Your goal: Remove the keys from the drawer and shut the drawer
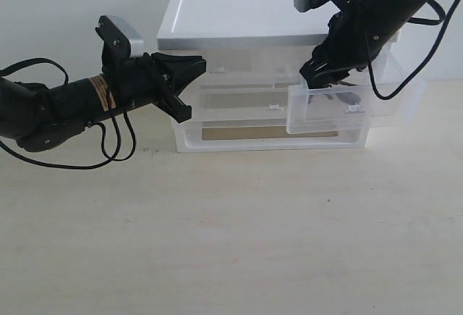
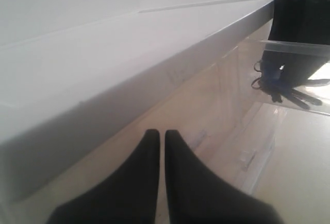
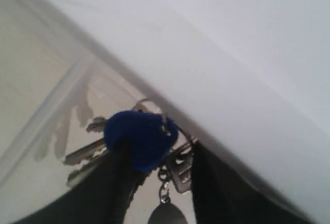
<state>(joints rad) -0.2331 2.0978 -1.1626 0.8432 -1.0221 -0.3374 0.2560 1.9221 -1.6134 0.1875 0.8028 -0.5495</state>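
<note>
Where the right gripper [image 3: 160, 151] reaches into the drawer, its jaws are part open and closing around the keys [image 3: 135, 140]. The round blue fob [image 3: 142, 134] is close to one dark finger [image 3: 116, 188], and a silver piece on the ring is close to the other finger. The jaws are not fully together; they are still closing over the bunch. Silver key blades [image 3: 82, 154] stick out past the fob on one side. The oval tag [image 3: 167, 214] hangs on a short chain between the fingers. Cannot tell if the bunch is off the drawer floor or resting on it.

The keys are inside the drawer [image 1: 304, 116], the right-hand translucent one, which is pulled well out of the organizer [image 1: 239, 14] toward the camera. In the exterior view the right arm slants down from the upper right into the drawer's open top, near its left front corner. The left wrist view shows the bunch as a dark cluster through the clear drawer wall, under the right gripper.

The left gripper [image 2: 161, 134] has its jaws almost together, only a thin slit, nothing between them. It hovers level at the organizer's left end, tips just under the edge of the white top; whether they touch it cannot be told. The organizer stands on a pale table [image 1: 217, 242]. Cables [image 1: 108, 156] loop under the left arm.
</note>
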